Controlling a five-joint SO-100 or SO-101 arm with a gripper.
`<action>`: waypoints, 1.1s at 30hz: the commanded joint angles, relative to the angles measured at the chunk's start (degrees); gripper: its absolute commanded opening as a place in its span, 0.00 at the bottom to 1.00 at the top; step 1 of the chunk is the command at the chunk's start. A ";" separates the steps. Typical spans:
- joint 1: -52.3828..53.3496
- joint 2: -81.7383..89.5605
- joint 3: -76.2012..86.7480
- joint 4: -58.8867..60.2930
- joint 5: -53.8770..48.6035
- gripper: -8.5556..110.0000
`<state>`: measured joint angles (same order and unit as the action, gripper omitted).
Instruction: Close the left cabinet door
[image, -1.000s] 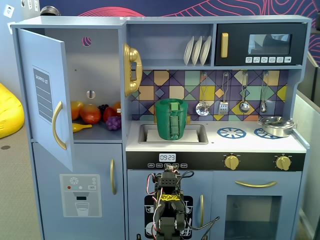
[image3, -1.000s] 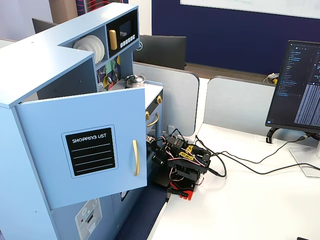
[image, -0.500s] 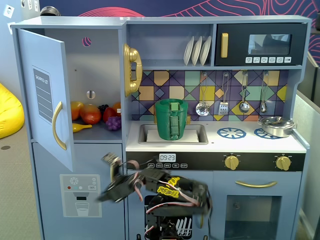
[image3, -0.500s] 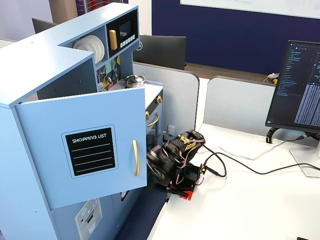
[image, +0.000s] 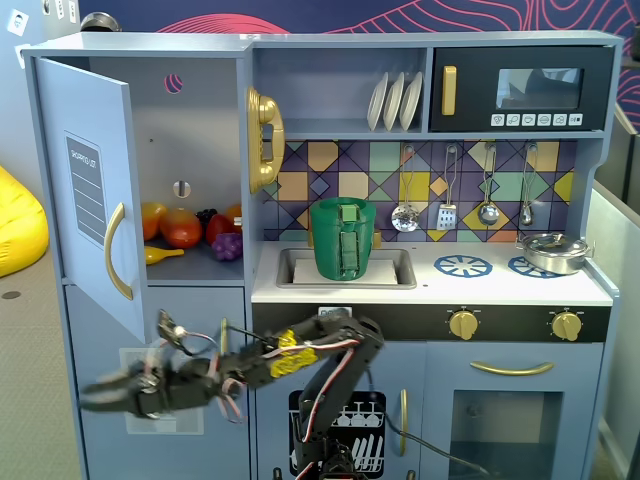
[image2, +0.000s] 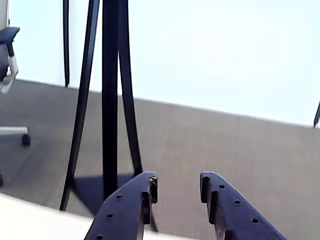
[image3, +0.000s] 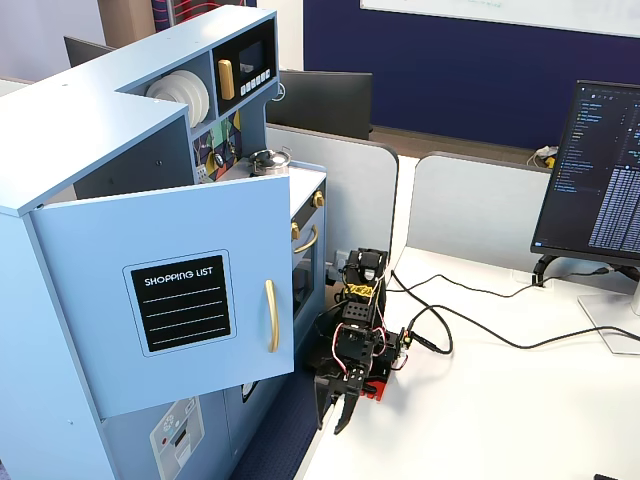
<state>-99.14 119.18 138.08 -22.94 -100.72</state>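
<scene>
Swinging wide open at the bench's near-left edge, the left cabinet door (image3: 170, 300) needs a push. Gripper (image3: 338, 410) hangs below it, fingers parted, holding nothing. Raise it, press flat beside the gold handle (image3: 270, 315), not on it.

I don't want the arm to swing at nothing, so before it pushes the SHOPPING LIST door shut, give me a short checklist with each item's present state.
1. Left cabinet door open, needs closing: ok, it stands wide open.
2. Gripper empty: ok, jaws slightly apart, nothing between them in the wrist view.
3. Gripper against the door: not ok, it is low, below the gold handle, apart from the door.
4. Toy fruit clear of the door's edge: ok, it sits back on the shelf.
5. Swing path clear: ok in both fixed views.
</scene>
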 joint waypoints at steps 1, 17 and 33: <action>2.90 -9.58 -21.80 0.00 -2.55 0.07; 17.40 -4.31 -24.26 8.00 -7.03 0.07; 50.98 0.44 -22.41 10.11 -0.44 0.07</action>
<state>-52.47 119.71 121.82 -12.57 -102.13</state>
